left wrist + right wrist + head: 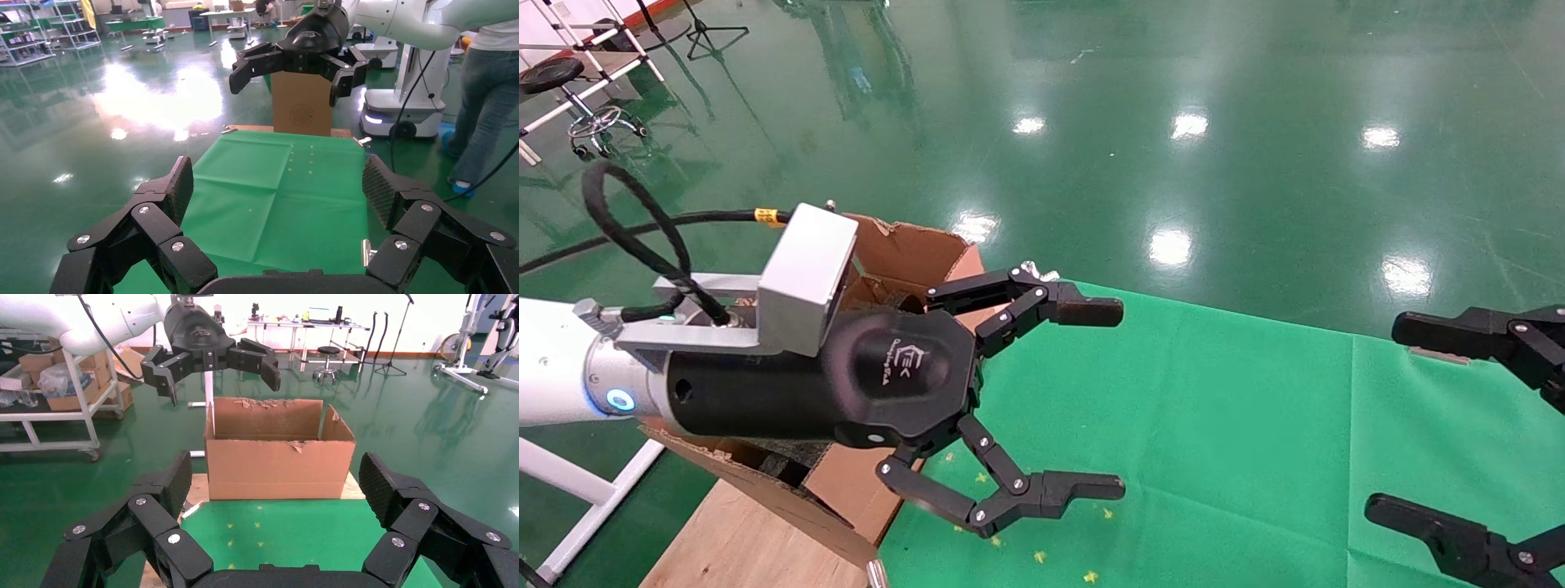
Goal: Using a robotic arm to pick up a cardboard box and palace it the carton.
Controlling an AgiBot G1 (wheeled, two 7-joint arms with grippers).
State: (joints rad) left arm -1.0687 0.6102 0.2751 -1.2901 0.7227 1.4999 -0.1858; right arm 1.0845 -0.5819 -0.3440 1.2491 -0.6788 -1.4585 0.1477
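0 small cardboard boxes showing on the green cloth; handling and grip point cannot be judged. Carton (280, 450) sitting at desk (1214, 408) end, flaps ragged, likely stiff, light. Left pincer (1050, 400) hovering beside carton, spread wide, gripping nothing. Right pincer (1467, 425) idling wide over desk. Logo on left pincer body, unreadable.

Our white left arm reaches forward, its left gripper (1120, 400) spread wide; our right gripper (1385, 416) is likewise splayed.
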